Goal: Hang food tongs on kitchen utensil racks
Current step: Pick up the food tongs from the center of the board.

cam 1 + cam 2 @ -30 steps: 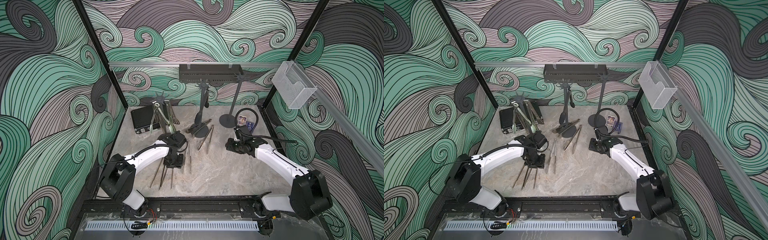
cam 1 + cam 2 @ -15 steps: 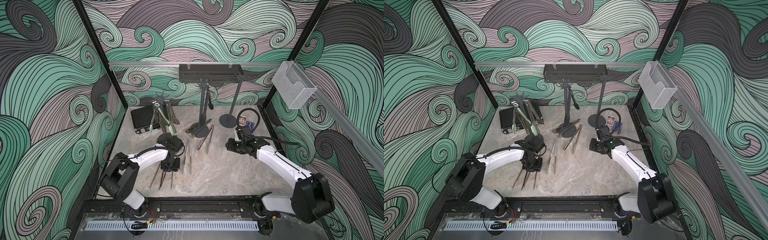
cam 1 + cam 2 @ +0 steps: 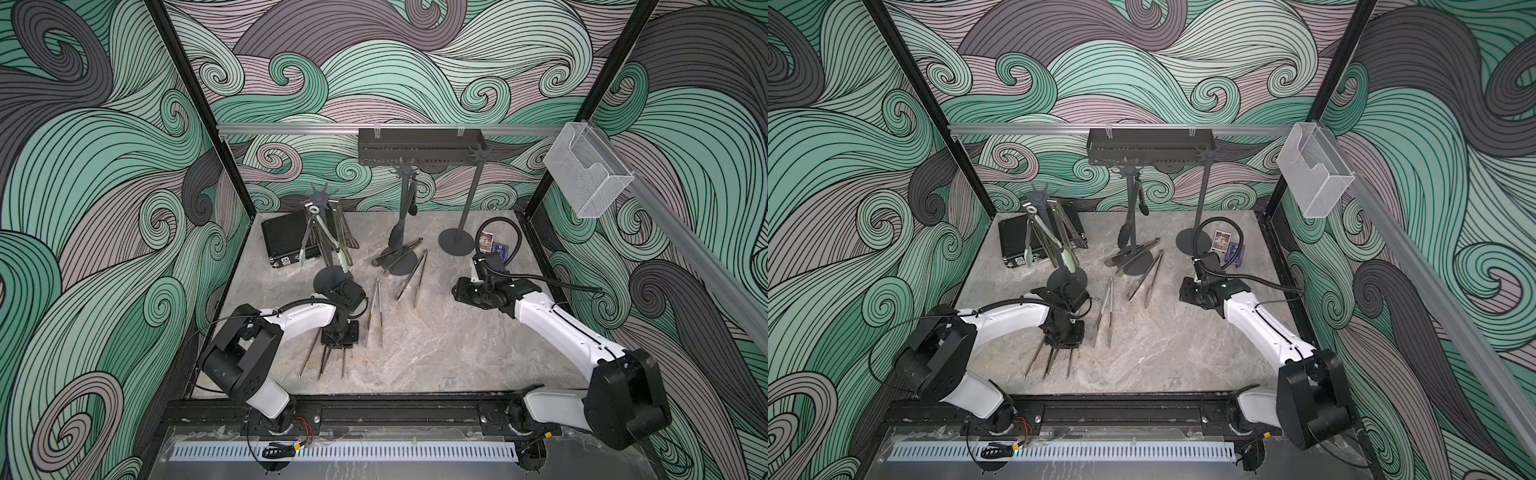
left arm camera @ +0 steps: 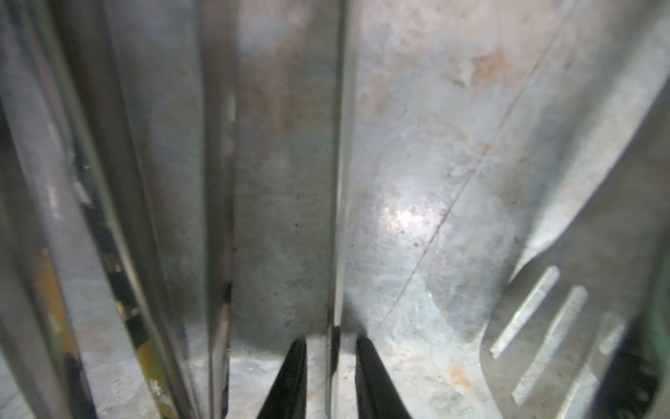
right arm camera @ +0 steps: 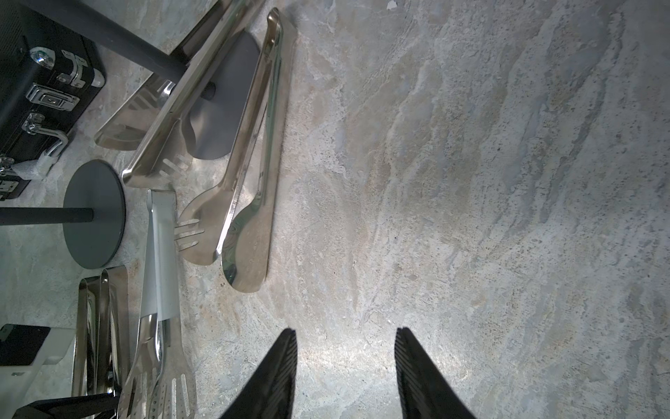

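Metal tongs [image 3: 323,365] lengthwise, tips frontward

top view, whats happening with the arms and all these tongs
The left fingers straddle one arm of steel tongs lying on the table, not yet lifted. The right fingers hover open over the table, holding nothing. Tongs already hang on the left rack and middle rack; other pairs lie loose.
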Action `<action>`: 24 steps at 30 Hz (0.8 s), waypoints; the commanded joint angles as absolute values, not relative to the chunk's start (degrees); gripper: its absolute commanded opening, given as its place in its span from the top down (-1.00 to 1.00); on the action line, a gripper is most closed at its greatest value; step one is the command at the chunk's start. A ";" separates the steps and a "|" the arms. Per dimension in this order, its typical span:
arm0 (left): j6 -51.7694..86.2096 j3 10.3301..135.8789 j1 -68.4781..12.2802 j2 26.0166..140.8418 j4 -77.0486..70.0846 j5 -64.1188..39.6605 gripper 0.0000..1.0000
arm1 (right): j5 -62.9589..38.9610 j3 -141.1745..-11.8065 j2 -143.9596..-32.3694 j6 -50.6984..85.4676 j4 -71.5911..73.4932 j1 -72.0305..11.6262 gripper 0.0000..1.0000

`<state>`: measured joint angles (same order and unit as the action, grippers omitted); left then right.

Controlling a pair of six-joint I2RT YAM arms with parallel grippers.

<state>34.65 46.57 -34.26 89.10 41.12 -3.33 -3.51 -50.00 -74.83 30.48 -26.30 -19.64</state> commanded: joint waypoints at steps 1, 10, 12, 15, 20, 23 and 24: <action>35.59 43.60 -34.50 90.78 38.97 -1.76 0.60 | -3.75 -49.57 -73.61 30.94 -26.00 -19.43 0.07; 35.86 41.88 -36.56 90.42 37.62 -1.32 0.91 | -3.36 -49.31 -72.60 30.94 -26.25 -19.36 0.07; 35.99 41.78 -37.18 89.72 37.86 -1.24 0.96 | -3.35 -49.29 -72.47 30.87 -26.31 -19.37 0.07; 36.28 42.11 -38.90 87.56 38.98 -0.50 1.00 | -3.20 -49.31 -71.96 30.68 -26.60 -19.25 0.07; 36.65 44.91 -44.13 81.88 43.50 2.21 1.00 | -3.03 -49.64 -70.72 30.20 -27.06 -18.99 0.07; 37.56 47.03 -46.50 76.13 47.31 4.80 1.00 | -3.00 -49.92 -69.83 29.89 -27.51 -18.91 0.07; 37.85 47.84 -47.06 74.47 48.60 5.75 1.00 | -3.00 -49.97 -69.45 29.56 -27.65 -18.81 0.07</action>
